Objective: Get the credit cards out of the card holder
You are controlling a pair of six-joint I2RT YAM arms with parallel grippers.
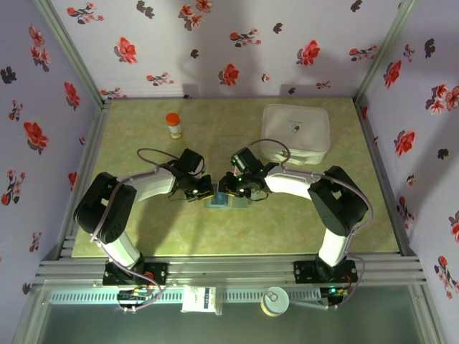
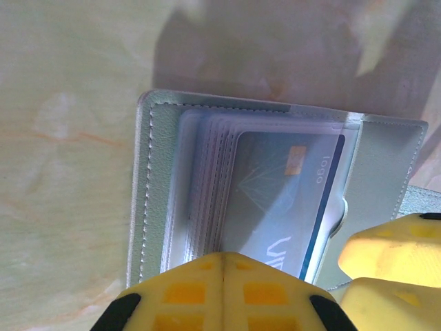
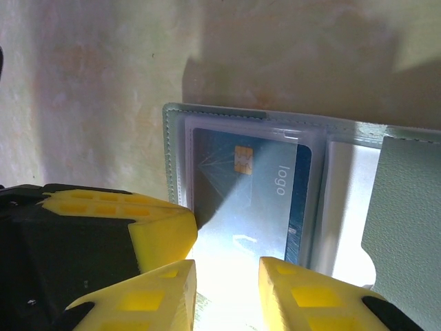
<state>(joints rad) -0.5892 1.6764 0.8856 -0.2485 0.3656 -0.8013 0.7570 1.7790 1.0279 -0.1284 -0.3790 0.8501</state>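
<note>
Card holder (image 1: 226,202) lies open and flat on the pale green table (image 1: 287,226). In my overhead feed the left claw (image 1: 203,192) and the right claw (image 1: 231,190) meet nose to nose just above it. On the left wrist feed, the left claw (image 2: 222,289) has its two yellow fingers pressed together along a thin seam. They sit over the holder's near edge, where a stack of clear sleeves (image 2: 200,186) runs beneath them. I cannot tell whether anything is pinched in that seam. Just ahead of those fingers and a little to their right, a blue credit card (image 2: 275,207) with a gold chip and the word "logo" sits inside the top sleeve. The right claw's fingers (image 2: 386,258) show close beside the left claw, at the holder's right-hand near corner. On the right wrist feed, the right claw (image 3: 227,279) has its fingers apart. The near end of the same blue card (image 3: 241,200) lies in the gap between them, washed out by glare, so I cannot say if either finger touches it. Ahead and to the right of that claw lies a grey-blue flap (image 3: 406,207) of the holder. Well beyond the left claw stands a small orange bottle (image 1: 173,125). Well beyond the right claw sits a white square box (image 1: 295,132).
</note>
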